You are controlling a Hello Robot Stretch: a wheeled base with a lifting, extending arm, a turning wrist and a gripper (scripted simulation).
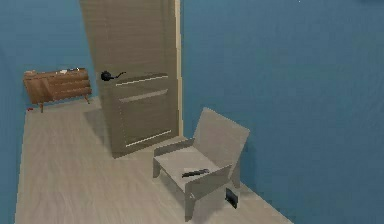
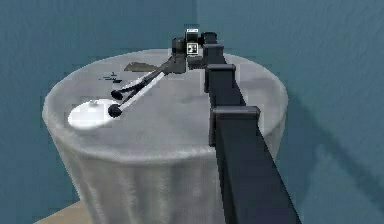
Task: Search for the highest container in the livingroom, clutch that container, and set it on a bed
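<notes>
Dark and square, the arm [image 2: 240, 140] is seen rising across a round grey tabletop [image 2: 170, 150]. Past its far end, two small white marked squares [image 2: 193, 42] are seen, and from them the gripper [image 2: 122, 98] is stretched low over the tabletop. At the tips of its thin fingers [image 2: 140, 86] a white shallow round thing [image 2: 88, 116] lies on the top. It cannot be told whether this is touched or held, or whether it is the container. Beyond the gripper, small dark bits [image 2: 110, 78] are scattered.

In the forward view, a grey chair [image 1: 205, 160] is shown nearest, a tan door [image 1: 135, 70] behind it, and a wooden dresser [image 1: 58, 85] farthest off.
</notes>
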